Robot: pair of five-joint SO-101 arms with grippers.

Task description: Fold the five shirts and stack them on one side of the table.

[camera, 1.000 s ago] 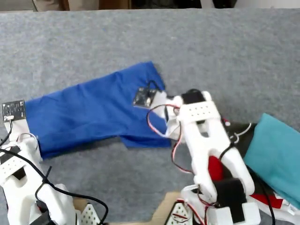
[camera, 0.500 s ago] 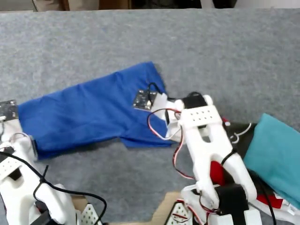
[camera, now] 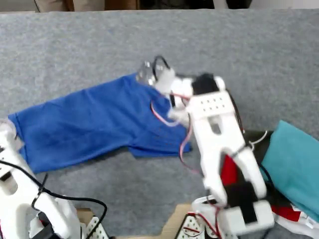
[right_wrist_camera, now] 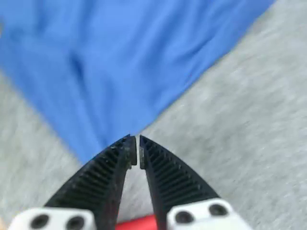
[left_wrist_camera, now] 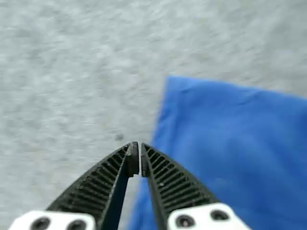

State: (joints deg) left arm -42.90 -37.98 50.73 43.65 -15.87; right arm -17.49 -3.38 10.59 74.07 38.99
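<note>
A: Where do we place the spread shirt (camera: 94, 124)?
B: We have it flat on the table (camera: 259, 50), running from the left edge to the middle, right end farther back than left.
A: Grippers?
B: We put the left gripper (left_wrist_camera: 135, 160) at the shirt's left edge, where cloth meets table. The right gripper (right_wrist_camera: 135, 146) is by the shirt's near right corner, and its arm crosses over the shirt's right end.
A: Other shirts?
B: We log a heap (camera: 259, 142) at the front right, partly under that arm, with the top shirt (camera: 294, 159) lying on it, rightmost.
</note>
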